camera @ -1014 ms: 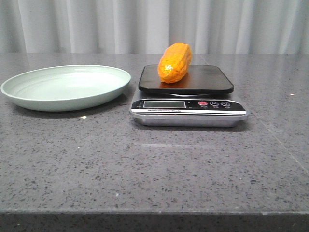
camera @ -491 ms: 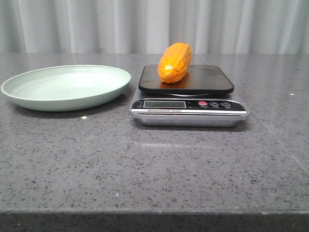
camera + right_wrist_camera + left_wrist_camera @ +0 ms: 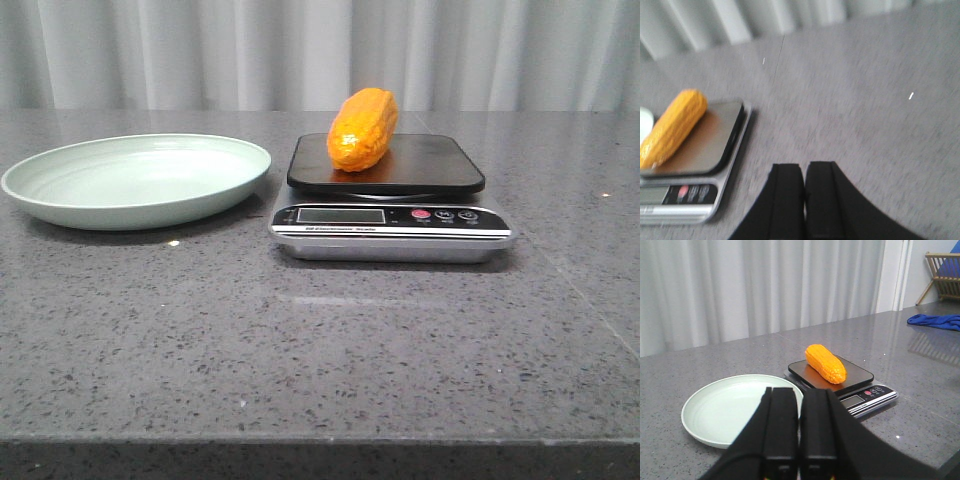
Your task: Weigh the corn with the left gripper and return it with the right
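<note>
Nothing moved; corn (image 3: 362,129) on scale (image 3: 388,205) left edge.

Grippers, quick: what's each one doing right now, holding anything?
Left gripper: shut, empty, back from the corn lying on the scale.
Right gripper: shut, empty, off to the side of the scale.
</note>
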Robot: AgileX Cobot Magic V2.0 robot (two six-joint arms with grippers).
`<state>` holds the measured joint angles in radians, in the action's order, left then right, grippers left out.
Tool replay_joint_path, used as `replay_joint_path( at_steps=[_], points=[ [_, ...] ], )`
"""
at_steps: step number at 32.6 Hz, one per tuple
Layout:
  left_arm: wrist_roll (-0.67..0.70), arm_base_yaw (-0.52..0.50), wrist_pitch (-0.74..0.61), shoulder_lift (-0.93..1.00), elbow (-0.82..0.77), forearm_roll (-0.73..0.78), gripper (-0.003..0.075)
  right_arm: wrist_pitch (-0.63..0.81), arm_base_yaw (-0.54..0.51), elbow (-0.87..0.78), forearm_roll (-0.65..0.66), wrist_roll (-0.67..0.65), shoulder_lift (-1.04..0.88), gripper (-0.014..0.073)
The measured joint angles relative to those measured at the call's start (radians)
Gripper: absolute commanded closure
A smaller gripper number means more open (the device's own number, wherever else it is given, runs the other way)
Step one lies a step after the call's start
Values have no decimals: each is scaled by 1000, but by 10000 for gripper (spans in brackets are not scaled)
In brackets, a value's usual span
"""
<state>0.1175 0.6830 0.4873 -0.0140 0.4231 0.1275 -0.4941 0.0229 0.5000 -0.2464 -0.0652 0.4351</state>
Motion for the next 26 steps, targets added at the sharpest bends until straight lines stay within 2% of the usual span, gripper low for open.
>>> replay_joint_path(
  at_steps=[4,6,17,20,26],
  points=[
    [0,0,0,0,0,0,594,-105,49,91,-48,58,112,69],
    [0,0,-1,0,0,0,594,-134,86,155,-74,71,180,-1],
    [0,0,-2,0,0,0,594,-247,314,500,-111,34,570,-8],
    [0,0,-2,0,0,0,594,-291,370,616,-76,-31,692,-8],
    [0,0,-2,0,0,0,594,-410,458,854,91,-246,919,-8]
  ],
)
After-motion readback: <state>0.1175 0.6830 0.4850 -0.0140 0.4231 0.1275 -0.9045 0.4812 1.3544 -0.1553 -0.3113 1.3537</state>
